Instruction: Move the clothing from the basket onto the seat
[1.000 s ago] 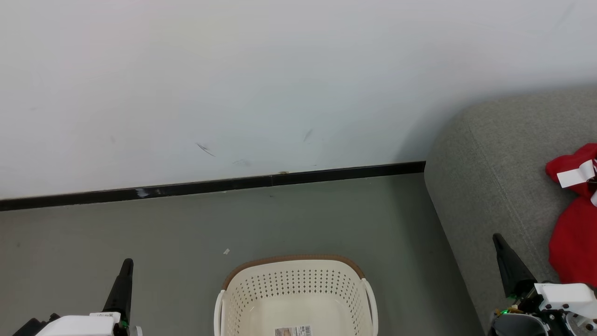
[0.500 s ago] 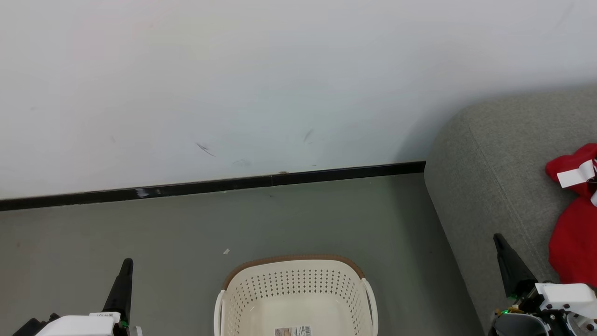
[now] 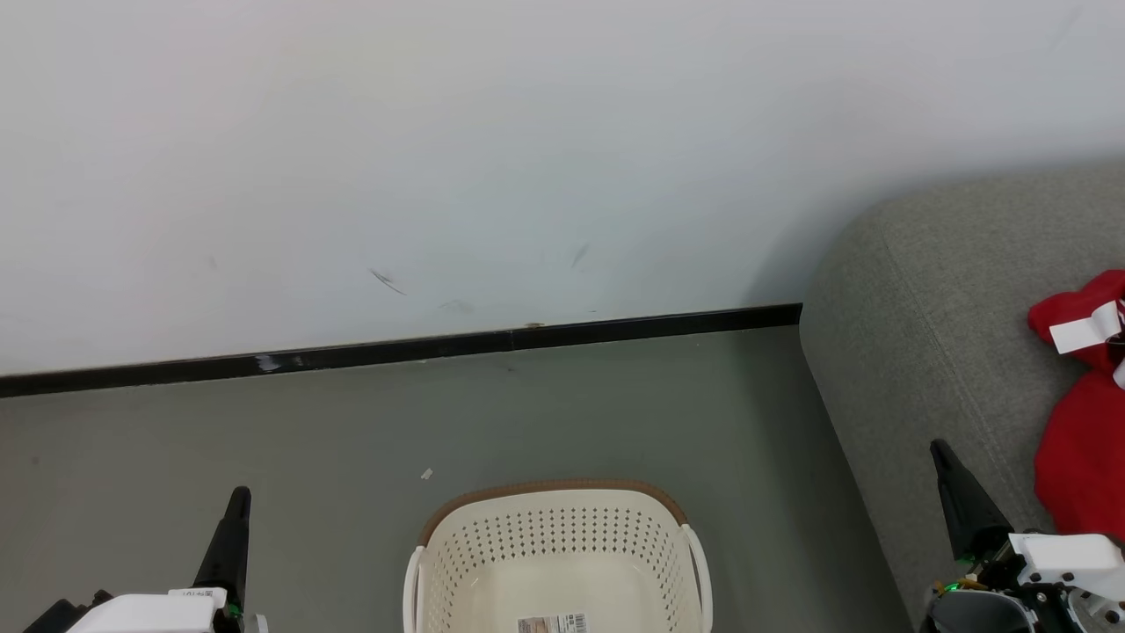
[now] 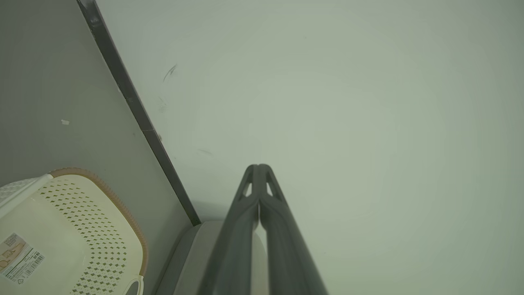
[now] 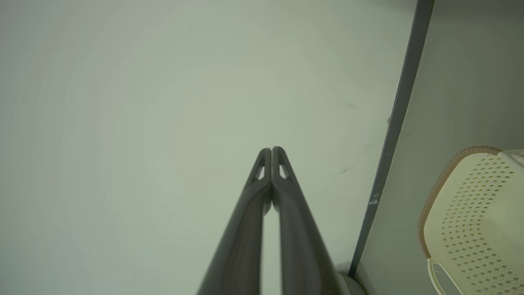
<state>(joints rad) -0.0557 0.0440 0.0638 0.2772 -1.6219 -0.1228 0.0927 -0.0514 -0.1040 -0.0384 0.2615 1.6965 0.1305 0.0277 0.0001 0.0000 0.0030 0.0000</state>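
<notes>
Pointing at wall: left gripper, right gripper, closed.

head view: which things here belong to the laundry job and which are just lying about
Job:
- clothing, red, lying on the seat
- basket, no clothing in the part that shows
- seat, grey

Lying about:
- white scrap beyond the basket
- black baseboard
- scuffs above it
</notes>
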